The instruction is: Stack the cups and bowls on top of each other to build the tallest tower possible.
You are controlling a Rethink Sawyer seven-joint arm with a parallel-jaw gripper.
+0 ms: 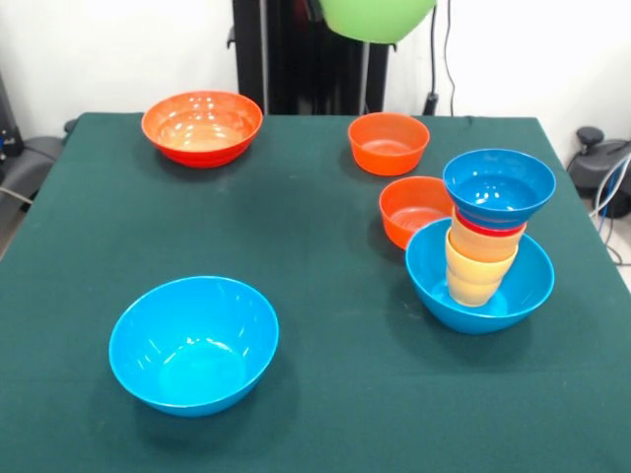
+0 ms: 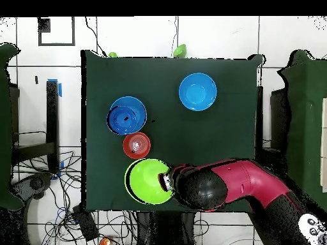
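Green bowl (image 1: 376,19) hangs high, apparently in the tool (image 2: 167,182).

Bright, even overhead light; soft shadows under the bowls (image 1: 193,343), glossy glare spots inside them, focus fairly sharp.

Glossy, smooth plastic bowls — light blue (image 1: 193,343), large orange (image 1: 202,127), green (image 1: 377,17) — catch highlights. The tower's (image 1: 483,246) cups look plastic too. Tabletop (image 1: 315,394): matt dark-green cloth. Arm (image 2: 236,185) shell — smooth, slightly shiny.
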